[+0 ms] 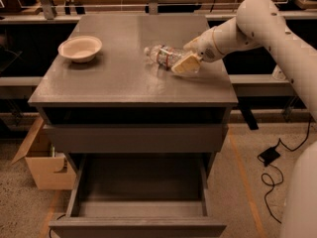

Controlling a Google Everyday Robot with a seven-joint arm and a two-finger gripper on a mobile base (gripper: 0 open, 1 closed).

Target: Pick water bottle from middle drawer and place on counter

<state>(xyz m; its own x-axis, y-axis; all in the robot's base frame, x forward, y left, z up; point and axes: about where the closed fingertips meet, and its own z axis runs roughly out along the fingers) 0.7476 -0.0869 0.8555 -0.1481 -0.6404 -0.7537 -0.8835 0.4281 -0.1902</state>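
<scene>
**Tan-tipped gripper (184, 63) at the small clear crinkled plastic water bottle (163, 56): a roll is the risk**

At the end of the white arm (257, 19), which reaches in from the right, the gripper sits low at the bottle's base end, overlapping it. It has let go of the bottle. The water bottle lies on its side on the broad flat grey counter (124, 83), in the far right part. Its white cap points left and its dark red band faces up. The wide shallow grey middle drawer (141, 185) stands pulled out below, with nothing showing on its floor. The placing therefore looks all but done.

The trouble would come from the retreat. A round bottle lying on a smooth, slightly glossy top can roll toward the near or far edge (its axis runs roughly left to right). If the gripper pulls away while catching the thin plastic, it could drag or spin the bottle toward the right edge, which is not far off. Squeezed crinkled plastic may also spring back and nudge itself into motion. A bottle that rolls off the near edge could drop back into the open drawer or onto the floor. The pale round shallow bowl (80, 47) on the far left is well apart from the bottle and looks safe.
</scene>
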